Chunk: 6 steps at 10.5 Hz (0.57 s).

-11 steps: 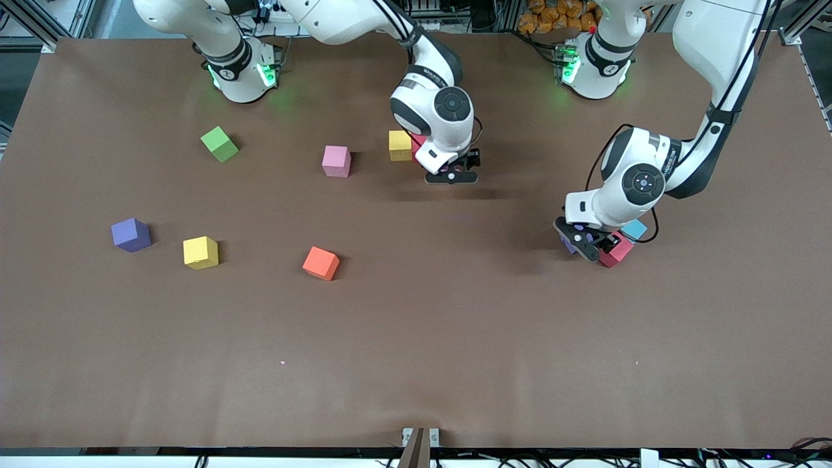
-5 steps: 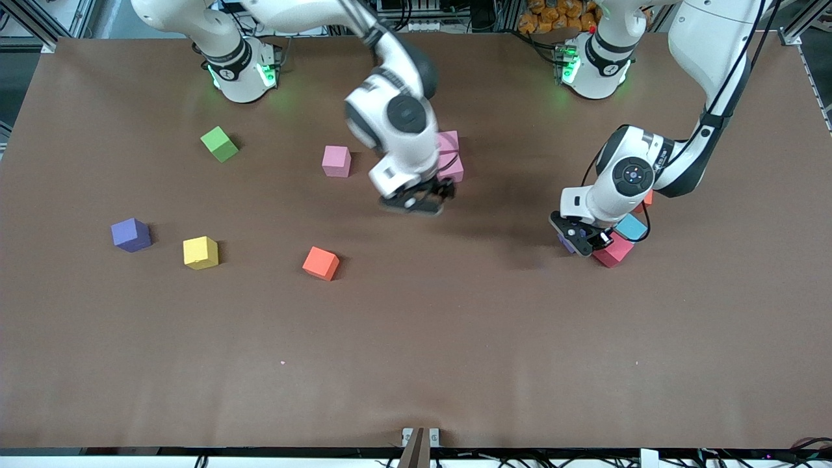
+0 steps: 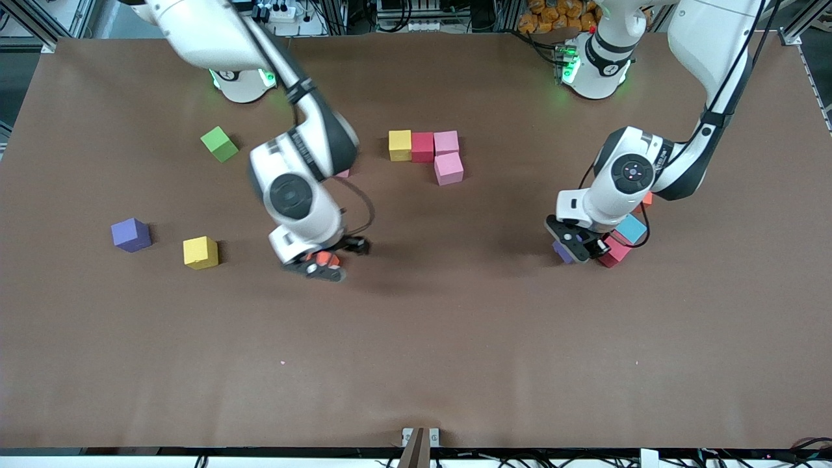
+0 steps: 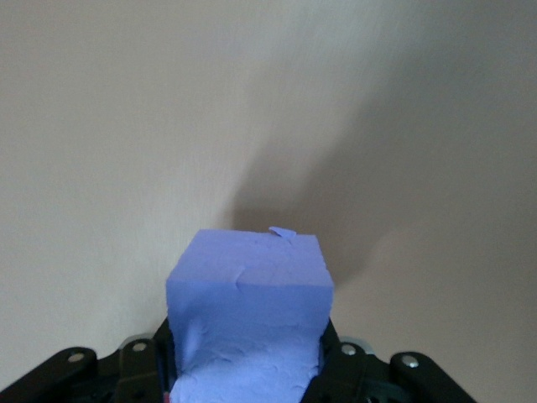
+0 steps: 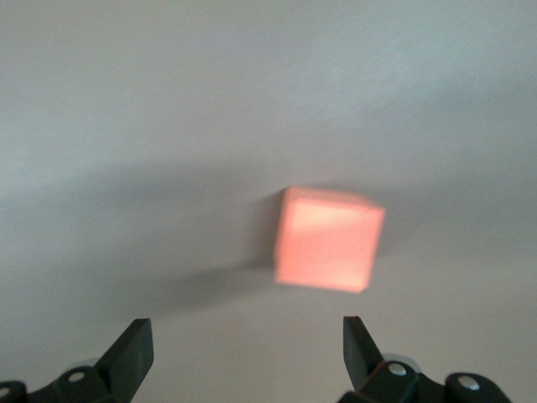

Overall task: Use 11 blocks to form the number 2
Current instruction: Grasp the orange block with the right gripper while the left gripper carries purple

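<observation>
Meanwhile, we see the right gripper [image 3: 322, 265] hovering wide open over the orange block [image 3: 327, 260] while the left gripper [image 3: 575, 247] clamps a purple block [image 4: 249, 306].

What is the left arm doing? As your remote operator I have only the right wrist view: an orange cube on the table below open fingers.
Observer: The left gripper is shut on a purple block, toward the left arm's end of the table.
Operator: Is anything beside it?
Observer: A red block and a light blue block lie close by it.
Operator: How much has been built?
Observer: Four blocks touch: a yellow block, a second red block and a pink block in a row, with another pink block against the first pink one, nearer to the front camera.
</observation>
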{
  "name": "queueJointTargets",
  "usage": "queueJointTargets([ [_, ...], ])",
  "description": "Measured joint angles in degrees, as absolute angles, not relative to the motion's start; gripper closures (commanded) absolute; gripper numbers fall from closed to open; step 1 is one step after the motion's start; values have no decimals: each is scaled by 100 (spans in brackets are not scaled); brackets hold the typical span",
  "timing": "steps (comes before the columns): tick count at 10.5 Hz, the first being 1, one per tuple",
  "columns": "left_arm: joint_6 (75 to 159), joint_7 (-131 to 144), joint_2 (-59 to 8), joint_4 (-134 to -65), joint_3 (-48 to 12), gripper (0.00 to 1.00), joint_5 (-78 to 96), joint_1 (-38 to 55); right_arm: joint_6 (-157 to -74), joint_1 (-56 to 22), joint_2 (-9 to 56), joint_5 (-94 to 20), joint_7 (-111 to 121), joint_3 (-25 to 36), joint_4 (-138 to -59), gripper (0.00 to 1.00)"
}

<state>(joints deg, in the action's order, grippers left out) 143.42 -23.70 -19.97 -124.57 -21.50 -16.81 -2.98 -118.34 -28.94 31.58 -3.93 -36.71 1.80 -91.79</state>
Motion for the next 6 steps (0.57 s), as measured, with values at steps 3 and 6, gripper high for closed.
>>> queueJointTargets([
  [3, 13377, -772, -1974, -11715, -2663, 95, -1681, 83, -12170, -2609, 3187, -347, -3123, 178, -9493, 0],
  [6, 13253, 924, -2183, -11385, -2687, 93, -1681, 775, -13059, -2629, 3269, -334, -3092, 125, -10015, 0],
])
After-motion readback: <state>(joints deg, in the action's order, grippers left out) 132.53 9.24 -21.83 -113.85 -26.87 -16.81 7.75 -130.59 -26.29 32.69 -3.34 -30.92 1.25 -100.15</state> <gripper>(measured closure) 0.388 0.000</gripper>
